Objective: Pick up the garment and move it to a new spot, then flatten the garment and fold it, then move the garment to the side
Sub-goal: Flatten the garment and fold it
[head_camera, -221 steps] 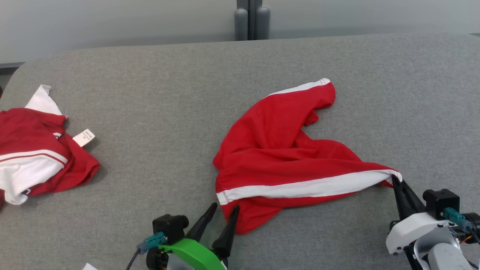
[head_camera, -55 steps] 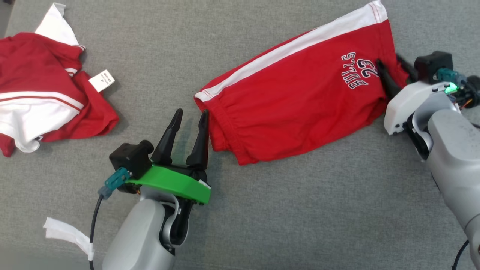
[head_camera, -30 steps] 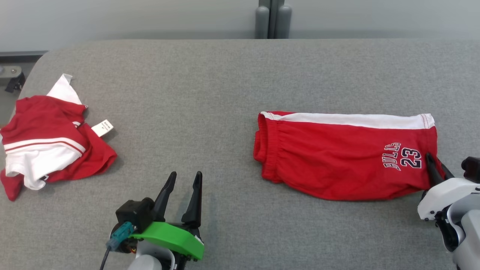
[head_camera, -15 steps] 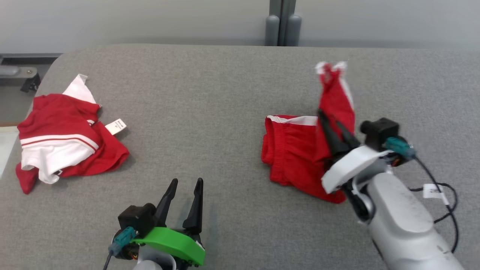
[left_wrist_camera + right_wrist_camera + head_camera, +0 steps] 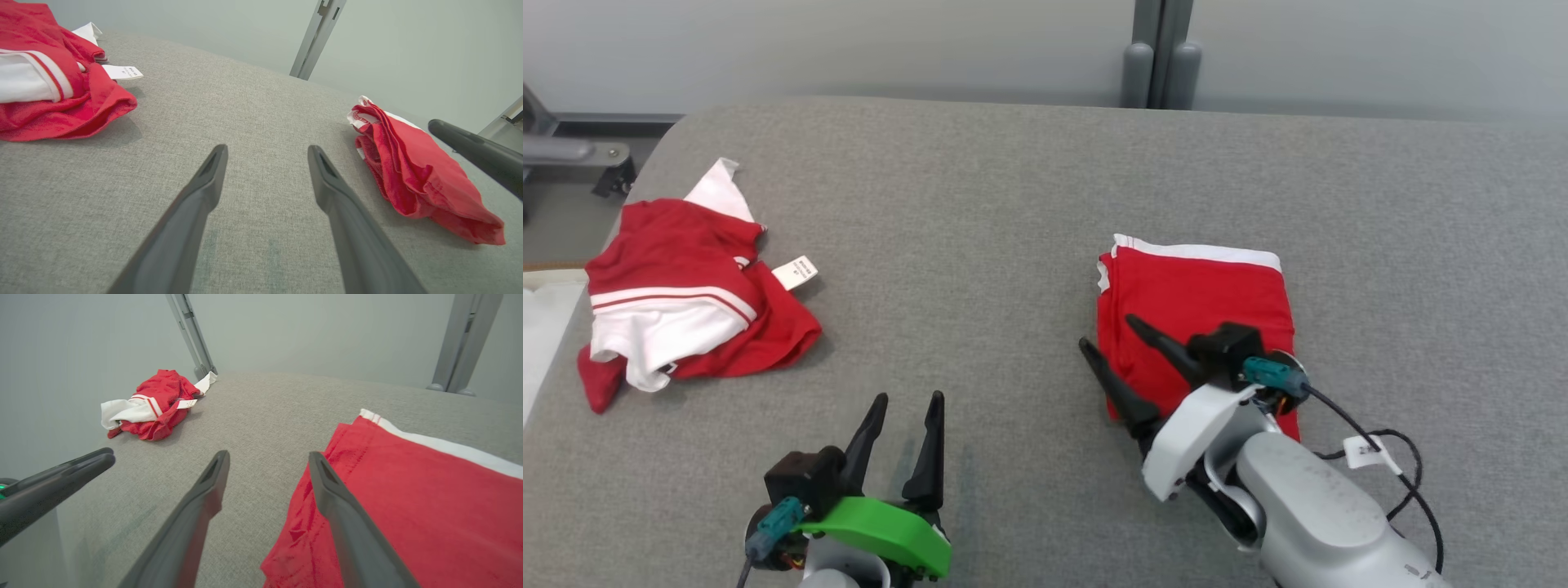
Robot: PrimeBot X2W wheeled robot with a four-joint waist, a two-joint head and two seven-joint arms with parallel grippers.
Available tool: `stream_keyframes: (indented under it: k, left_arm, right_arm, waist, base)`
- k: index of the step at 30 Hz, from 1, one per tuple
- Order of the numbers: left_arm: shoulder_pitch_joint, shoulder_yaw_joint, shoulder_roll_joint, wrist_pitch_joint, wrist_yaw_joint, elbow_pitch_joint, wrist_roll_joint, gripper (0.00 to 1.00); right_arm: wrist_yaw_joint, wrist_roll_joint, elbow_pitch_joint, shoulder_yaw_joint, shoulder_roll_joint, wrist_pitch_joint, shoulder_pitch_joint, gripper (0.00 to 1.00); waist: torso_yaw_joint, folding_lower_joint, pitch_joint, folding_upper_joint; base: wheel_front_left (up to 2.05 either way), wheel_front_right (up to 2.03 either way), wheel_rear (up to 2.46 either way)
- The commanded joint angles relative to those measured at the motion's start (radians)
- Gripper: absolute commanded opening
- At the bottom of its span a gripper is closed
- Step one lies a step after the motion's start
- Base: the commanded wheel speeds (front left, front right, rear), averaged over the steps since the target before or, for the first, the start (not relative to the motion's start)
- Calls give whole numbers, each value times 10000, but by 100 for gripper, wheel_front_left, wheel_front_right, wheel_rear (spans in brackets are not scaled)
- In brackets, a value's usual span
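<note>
While the folded garment (image 5: 1201,302) lies flat just right of centre in the head view, red with a white stripe along its far edge, the right gripper (image 5: 1107,331) is in motion at its near left corner. Its fingers are spread wide and hold nothing. One finger is over the red cloth, the other over bare grey table (image 5: 980,204) just off the garment's left edge; whether either touches down, I cannot tell. The right wrist view agrees, with red cloth under the right-hand finger. At the lower left, the left gripper (image 5: 908,397) is spread open too, empty, well apart from the garment. At the far left, a second garment (image 5: 686,302) lies crumpled, red and white, with a white tag (image 5: 795,273) poking out.
</note>
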Motion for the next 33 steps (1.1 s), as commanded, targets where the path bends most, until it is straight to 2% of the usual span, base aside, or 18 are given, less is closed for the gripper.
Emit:
stream_keyframes:
  k: [1,8,14,22,28,33]
  left_arm:
    - [198,143,15,-6,26,-30,191,100]
    - [292,953,11,-4,26,-317,1068,100]
    - [578,1428,10,-6,26,-463,1869,100]
    - [1144,1965,16,-6,88,-757,2817,100]
    - [1462,1873,14,-6,227,-799,2906,100]
    - [1357,1758,12,-6,269,-831,2899,100]
  right_arm:
    - [-15,-195,-112,-382,-80,-43,193,100]
    - [-15,-1722,-1150,-3316,-362,-32,1213,100]
    - [-13,-2716,-1896,-5099,-508,-33,2308,100]
    - [-13,-3349,-1927,-6295,-274,-33,3688,100]
    - [-13,-3442,-1812,-6505,-129,-34,4084,100]
    - [-13,-3511,-1867,-6353,-81,-34,3808,100]
  waist:
    - [-268,0,-110,0]
    - [-863,0,-302,0]
    - [-1285,0,-549,0]
    - [-1569,0,-823,0]
    - [-1588,0,-857,0]
    - [-1478,0,-800,0]
  base:
    - [0,0,0]
    - [0,0,0]
    - [0,0,0]
    - [0,0,0]
    - [0,0,0]
    - [0,0,0]
